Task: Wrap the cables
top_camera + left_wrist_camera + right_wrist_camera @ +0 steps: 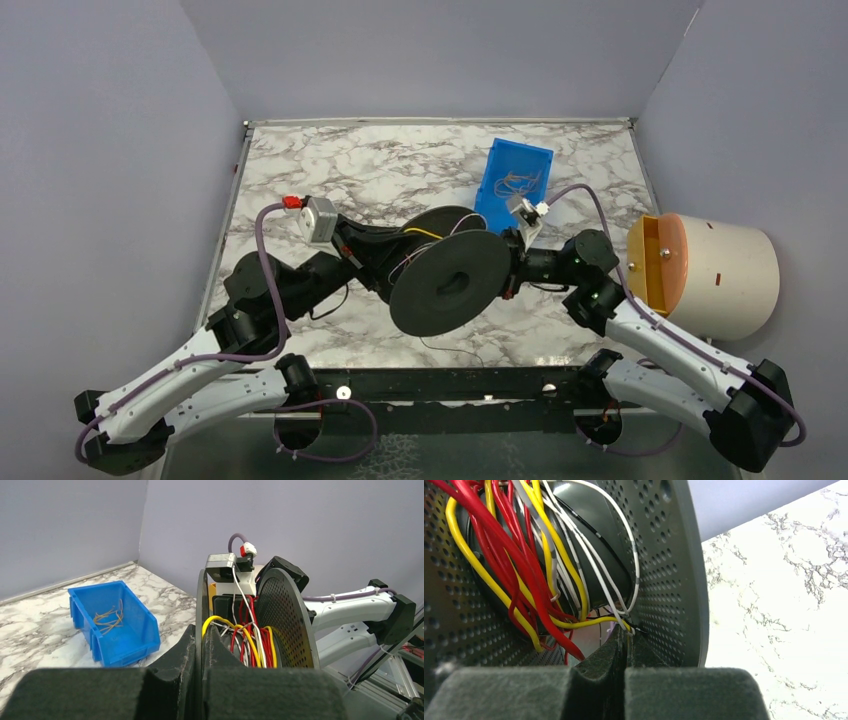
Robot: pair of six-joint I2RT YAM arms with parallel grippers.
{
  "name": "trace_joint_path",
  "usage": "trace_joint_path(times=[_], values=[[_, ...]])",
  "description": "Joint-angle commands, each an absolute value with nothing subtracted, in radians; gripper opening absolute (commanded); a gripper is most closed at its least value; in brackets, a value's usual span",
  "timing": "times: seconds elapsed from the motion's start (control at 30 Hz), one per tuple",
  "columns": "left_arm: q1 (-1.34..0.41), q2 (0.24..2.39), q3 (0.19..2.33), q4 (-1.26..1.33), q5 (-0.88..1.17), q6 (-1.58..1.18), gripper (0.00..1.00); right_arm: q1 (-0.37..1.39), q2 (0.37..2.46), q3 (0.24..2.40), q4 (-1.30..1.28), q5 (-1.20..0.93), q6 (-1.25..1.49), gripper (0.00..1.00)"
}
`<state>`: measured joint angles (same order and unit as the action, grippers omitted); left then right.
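We see both arms folded in toward the middle of the table, with the grippers coming in from opposite sides. The left arm (220, 392) leaves its base, bends at a black elbow and reaches right. The left gripper (202, 632) has its pads pressed onto one disc of the spool (450, 285), with the thin rim caught between them. The right arm (645, 385) bends at its own elbow and reaches left. The right gripper (625, 635) has its pads pressed together with no gap, and a yellow strand of the cables (589, 623) runs into the seam at their tips.
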<state>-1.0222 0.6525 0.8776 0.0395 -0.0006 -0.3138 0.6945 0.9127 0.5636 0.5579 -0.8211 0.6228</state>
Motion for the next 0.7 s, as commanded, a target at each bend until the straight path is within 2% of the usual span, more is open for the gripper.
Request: trace_joint_path(times=[0.0, 0.3, 0.67], values=[[-1.041, 0.687, 0.869, -0.179, 0.105, -0.324, 0.0, 0.717, 0.896, 0.689, 0.562, -0.723, 0.598, 0.01], [-1.041, 0.682, 0.906, -0.25, 0.139, -0.308, 0.0, 0.718, 0.898, 0.742, 0.469, -0.749, 0.55, 0.01], [-1.042, 0.632, 0.872, -0.128, 0.054, -0.334, 0.0, 0.718, 0.915, 0.64, 0.489, -0.796, 0.566, 0.01]])
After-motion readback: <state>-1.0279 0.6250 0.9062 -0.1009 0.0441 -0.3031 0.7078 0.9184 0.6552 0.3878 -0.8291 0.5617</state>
